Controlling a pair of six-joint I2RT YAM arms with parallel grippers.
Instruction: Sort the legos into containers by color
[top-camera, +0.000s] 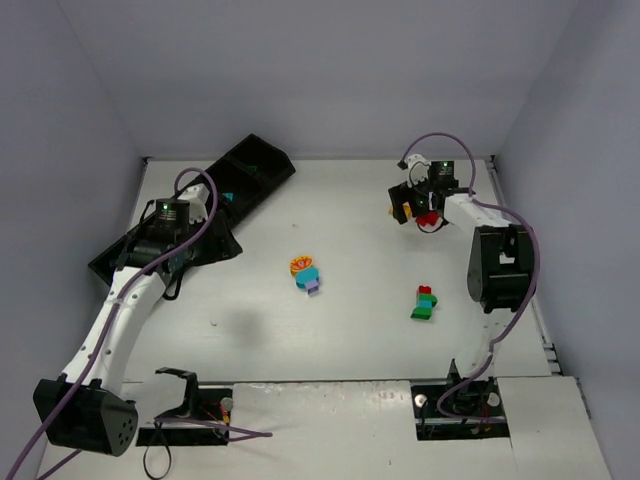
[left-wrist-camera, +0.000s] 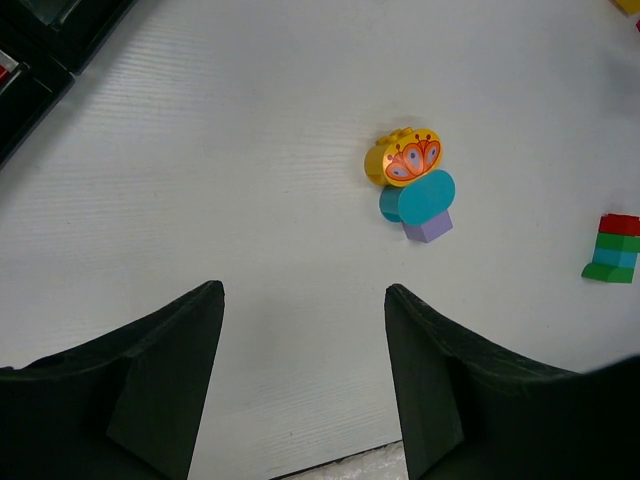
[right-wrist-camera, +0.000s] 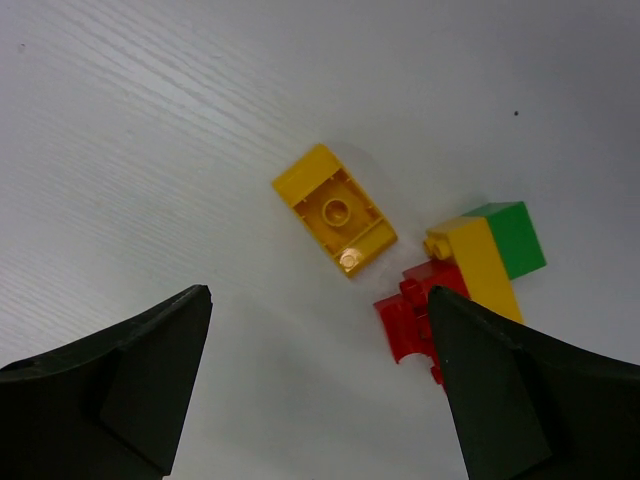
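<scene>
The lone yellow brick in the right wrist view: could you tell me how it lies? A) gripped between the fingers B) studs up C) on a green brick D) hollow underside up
D: the yellow brick shows its hollow underside, loose on the table below the open right gripper.

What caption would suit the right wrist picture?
Open right gripper hovers above a loose yellow brick beside a red-yellow-green cluster.

The oval brick (left-wrist-camera: 403, 158) is yellow, printed with an orange butterfly with lilac spots. At its five o'clock sit a teal disc (left-wrist-camera: 422, 195) and a lilac brick (left-wrist-camera: 428, 227). The stack (left-wrist-camera: 614, 248) at three o'clock runs red, green, teal, green. In the right wrist view lies a plain yellow brick (right-wrist-camera: 335, 210), with a red piece (right-wrist-camera: 408, 320) and a green brick (right-wrist-camera: 515, 238) at its four o'clock. The tray (top-camera: 255, 165) is black and the table (top-camera: 350, 200) white.
</scene>
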